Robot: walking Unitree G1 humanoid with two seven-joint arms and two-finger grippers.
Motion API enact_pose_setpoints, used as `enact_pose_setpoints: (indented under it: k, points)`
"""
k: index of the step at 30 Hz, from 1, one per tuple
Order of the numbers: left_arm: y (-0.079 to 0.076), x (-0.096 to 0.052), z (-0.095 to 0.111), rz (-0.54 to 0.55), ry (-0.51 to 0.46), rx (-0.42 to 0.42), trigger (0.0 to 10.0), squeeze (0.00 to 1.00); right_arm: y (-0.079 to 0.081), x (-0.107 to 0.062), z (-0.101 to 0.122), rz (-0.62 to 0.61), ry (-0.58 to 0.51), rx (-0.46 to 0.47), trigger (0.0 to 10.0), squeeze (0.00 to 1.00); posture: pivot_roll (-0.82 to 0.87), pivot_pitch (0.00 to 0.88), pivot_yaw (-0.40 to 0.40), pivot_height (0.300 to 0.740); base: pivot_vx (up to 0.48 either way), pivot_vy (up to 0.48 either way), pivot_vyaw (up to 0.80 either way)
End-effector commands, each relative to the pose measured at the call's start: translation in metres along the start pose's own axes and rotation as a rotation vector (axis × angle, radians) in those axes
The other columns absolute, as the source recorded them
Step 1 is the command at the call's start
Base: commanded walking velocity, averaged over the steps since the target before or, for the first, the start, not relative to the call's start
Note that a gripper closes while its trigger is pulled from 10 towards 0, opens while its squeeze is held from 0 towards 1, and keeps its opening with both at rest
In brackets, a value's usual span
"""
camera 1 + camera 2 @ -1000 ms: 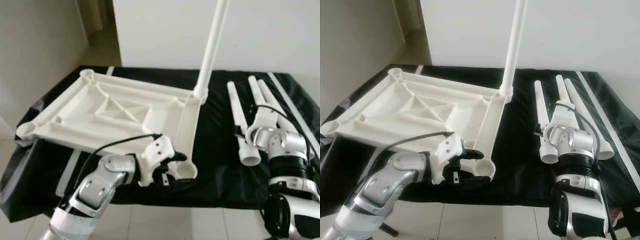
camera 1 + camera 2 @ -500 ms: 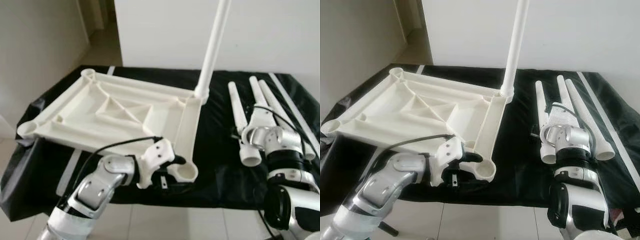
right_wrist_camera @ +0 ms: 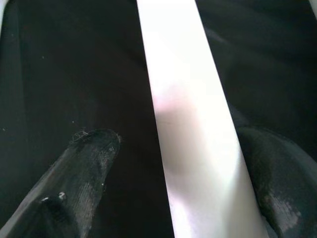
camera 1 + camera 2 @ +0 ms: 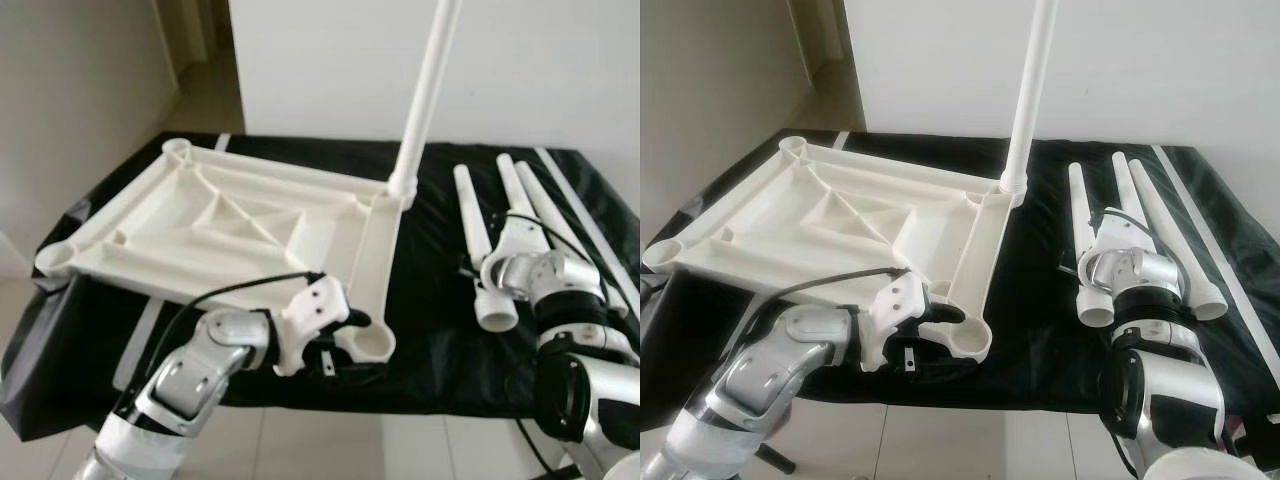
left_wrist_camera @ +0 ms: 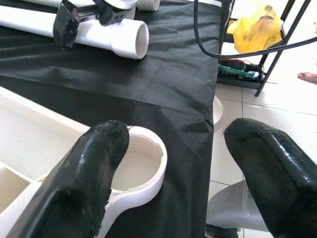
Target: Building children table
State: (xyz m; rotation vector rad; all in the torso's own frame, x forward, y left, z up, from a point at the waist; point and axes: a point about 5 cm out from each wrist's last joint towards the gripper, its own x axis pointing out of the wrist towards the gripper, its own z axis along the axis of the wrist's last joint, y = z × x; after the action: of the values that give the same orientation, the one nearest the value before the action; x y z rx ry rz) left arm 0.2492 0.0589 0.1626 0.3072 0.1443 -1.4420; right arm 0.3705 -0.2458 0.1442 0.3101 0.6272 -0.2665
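Tabletop (image 4: 230, 225) — white plastic, flipped underside up so its ribs showed — lay on the black cloth (image 4: 430, 290) that covered the worktop. One white leg (image 4: 425, 95) stood upright in the far right corner socket. The near right corner socket (image 5: 141, 163) was still bare, and it sat inside the worktop's front edge.

The left gripper (image 5: 190, 163) sat at that bare socket with its fingers spread wide and gripping nothing: one finger (image 5: 94, 168) rested against the socket's rim, the other (image 5: 275, 168) hung off to the side over the tiled floor (image 5: 247, 114).

Three loose legs (image 4: 1120, 235) lay side by side on the cloth to the right of the tabletop, well apart from it, their wide threaded ends toward the front edge. The right gripper (image 3: 183, 188) was down over the leftmost of them (image 3: 188, 114), and the leg ran between its two fingers (image 3: 84, 168) — the fingers stood apart on either side of it with dark cloth showing in the gap, not yet clenched on it.

A black metal rack with a yellow bag (image 5: 255, 29) stood on the floor beyond the worktop's right end.
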Motion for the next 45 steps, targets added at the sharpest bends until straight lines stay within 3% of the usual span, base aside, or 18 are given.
enact_pose_setpoints:
  k: [1,4,5,8,9,10,11,20,22,24,25,26,27,29,30,36,37,45]
  points:
    - [-0.001,0.000,0.003,-0.004,-0.004,0.013,10.0,0.00,-0.006,0.006,-0.018,-0.018,0.074,0.022,10.0,0.00,0.06,0.000,-0.049,0.740,0.000,0.000,0.00]
    - [0.001,0.000,0.002,0.008,-0.005,0.009,10.0,0.00,-0.008,0.008,-0.021,-0.015,0.087,0.033,10.0,0.00,0.06,0.000,-0.049,0.740,0.000,0.000,0.00]
    - [0.002,-0.001,0.002,0.018,-0.006,0.006,10.0,0.00,-0.010,0.009,-0.024,-0.021,0.096,0.033,4.7,0.00,0.06,0.000,-0.053,0.740,0.000,0.000,0.00]
    - [0.002,-0.001,0.002,0.018,-0.006,0.006,10.0,0.00,-0.010,0.009,-0.024,-0.021,0.096,0.033,4.7,0.00,0.06,0.000,-0.053,0.740,0.000,0.000,0.00]
    - [0.002,-0.001,0.002,0.022,-0.009,0.003,10.0,0.00,-0.010,0.010,-0.028,-0.022,0.117,0.025,4.2,0.00,0.06,0.000,-0.059,0.740,0.000,0.000,0.00]
    - [0.002,-0.001,0.002,0.022,-0.009,0.003,10.0,0.00,-0.010,0.010,-0.028,-0.022,0.117,0.025,4.2,0.00,0.06,0.000,-0.059,0.740,0.000,0.000,0.00]
    - [0.001,0.000,0.003,0.024,-0.011,0.003,10.0,0.00,-0.012,0.011,-0.032,-0.035,0.136,0.019,10.0,0.00,0.06,0.000,-0.067,0.740,0.000,0.000,0.00]
    - [0.001,0.000,0.003,0.034,-0.017,0.000,10.0,0.00,-0.013,0.012,-0.036,-0.046,0.169,-0.008,10.0,0.00,0.06,0.000,-0.071,0.740,0.000,0.000,0.00]
    - [0.002,-0.001,0.003,0.039,-0.018,-0.001,10.0,0.00,-0.013,0.013,-0.036,-0.043,0.158,-0.094,10.0,0.00,0.06,0.000,-0.071,0.740,0.000,0.000,0.00]
    - [0.002,-0.001,0.003,0.039,-0.018,-0.001,10.0,0.00,-0.013,0.013,-0.036,-0.043,0.158,-0.094,10.0,0.00,0.06,0.000,-0.071,0.740,0.000,0.000,0.00]
    - [0.002,-0.001,0.004,0.041,-0.018,0.000,10.0,0.00,-0.013,0.014,-0.036,-0.047,0.142,-0.142,10.0,0.00,0.06,0.000,-0.071,0.740,0.000,0.000,0.00]
    - [0.002,0.000,0.004,0.041,-0.018,0.000,10.0,0.00,-0.013,0.014,-0.038,-0.056,0.144,-0.156,10.0,0.10,0.06,0.000,-0.071,0.740,0.000,0.000,0.00]
    - [0.002,0.000,0.003,0.040,-0.018,-0.001,10.0,0.00,-0.013,0.015,-0.039,-0.066,0.141,-0.148,10.0,0.48,0.06,0.000,-0.071,0.740,0.000,0.000,0.00]
    - [0.002,0.000,0.003,0.040,-0.018,-0.001,10.0,0.00,-0.013,0.015,-0.039,-0.066,0.141,-0.148,10.0,0.48,0.06,0.000,-0.071,0.740,0.000,0.000,0.00]
    - [0.002,0.000,0.003,0.040,-0.018,-0.001,10.0,0.00,-0.014,0.015,-0.040,-0.073,0.135,-0.132,10.0,1.00,0.06,0.000,-0.071,0.740,0.000,0.000,0.00]
    - [0.001,0.001,0.003,0.032,-0.017,-0.004,10.0,0.00,-0.015,0.014,-0.044,-0.071,0.190,-0.034,10.0,1.00,0.05,0.000,-0.068,0.740,0.000,0.000,0.00]
    - [0.001,0.000,0.003,0.031,-0.016,-0.005,10.0,0.00,-0.016,0.014,-0.045,-0.071,0.209,-0.009,10.0,0.00,0.05,0.000,-0.065,0.740,0.000,0.000,0.00]
    - [0.003,0.000,0.002,0.036,-0.010,0.000,10.0,0.00,-0.017,0.012,-0.053,-0.052,0.318,0.163,10.0,0.00,0.05,0.000,-0.058,0.740,0.000,0.000,0.00]
